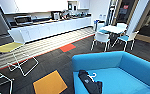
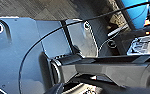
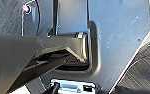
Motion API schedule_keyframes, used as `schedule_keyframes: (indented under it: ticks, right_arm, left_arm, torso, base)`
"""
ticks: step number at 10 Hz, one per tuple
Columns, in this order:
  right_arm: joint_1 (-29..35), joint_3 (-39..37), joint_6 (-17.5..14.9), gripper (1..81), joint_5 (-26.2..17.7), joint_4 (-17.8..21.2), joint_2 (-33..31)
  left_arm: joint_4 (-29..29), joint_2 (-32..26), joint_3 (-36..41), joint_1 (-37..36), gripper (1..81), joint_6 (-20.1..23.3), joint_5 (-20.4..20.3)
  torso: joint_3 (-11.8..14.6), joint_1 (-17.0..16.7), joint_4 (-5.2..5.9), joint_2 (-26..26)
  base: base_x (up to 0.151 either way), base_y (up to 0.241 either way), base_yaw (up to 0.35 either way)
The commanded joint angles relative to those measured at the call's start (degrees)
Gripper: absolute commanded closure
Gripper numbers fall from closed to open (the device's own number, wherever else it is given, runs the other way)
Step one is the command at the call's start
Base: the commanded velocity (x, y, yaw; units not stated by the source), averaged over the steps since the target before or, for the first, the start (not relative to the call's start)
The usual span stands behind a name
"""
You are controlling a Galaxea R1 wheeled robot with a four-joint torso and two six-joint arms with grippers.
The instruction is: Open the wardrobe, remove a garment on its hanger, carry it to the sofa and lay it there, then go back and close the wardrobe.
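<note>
While the black garment [image 1: 89,82] is lying on the blue sofa [image 1: 131,65] with its white hanger [image 1: 92,75], it is sitting near the front edge and might be slipping off, and I cannot tell how the fingers are standing.

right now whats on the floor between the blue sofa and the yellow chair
In the head view, an orange floor tile lies on dark carpet between the sofa and the yellow chair.

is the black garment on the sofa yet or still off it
On it. The black garment lies flat on the blue sofa seat near its left end, with the white hanger beside its top.
</note>
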Motion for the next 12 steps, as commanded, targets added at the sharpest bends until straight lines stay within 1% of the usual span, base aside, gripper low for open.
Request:
schedule_keyframes:
  ticks: [1, 4, 6, 8, 12]
  right_arm:
    - [1.1, 0.4, -0.2, 1.0, -2.6, -0.3, 0.6]
    - [1.2, 0.4, -0.2, 1.0, -2.6, -0.3, 0.6]
    - [1.2, 0.5, -0.2, 1.0, -2.6, -0.3, 0.6]
    - [1.3, 0.4, -0.2, 1.0, -2.6, -0.3, 0.7]
    - [1.3, 0.4, -0.2, 1.0, -2.6, -0.3, 0.7]
  left_arm:
    - [1.6, -0.9, 0.7, -2.2, 1.0, 0.2, 0.8]
    - [1.5, -0.5, -0.3, -1.8, 1.0, 0.2, 1.4]
    - [1.6, 1.9, -5.3, -1.0, 1.0, 0.1, 1.5]
    - [1.7, 5.4, -12.6, -0.2, 1.0, 0.2, 0.9]
    - [3.3, 6.2, -13.8, 0.5, 1.0, 0.2, 0.9]
  torso:
    - [0.0, 0.0, 0.00, 0.0]
    - [0.0, 0.0, 0.00, 0.0]
    - [0.0, 0.0, 0.00, 0.0]
    - [0.0, 0.0, 0.00, 0.0]
    - [0.0, 0.0, 0.00, 0.0]
  base:
    - [0.000, 0.000, 0.000]
    - [0.000, 0.000, 0.000]
    - [0.000, 0.000, 0.000]
    - [0.000, 0.000, 0.000]
    - [0.000, 0.000, 0.000]
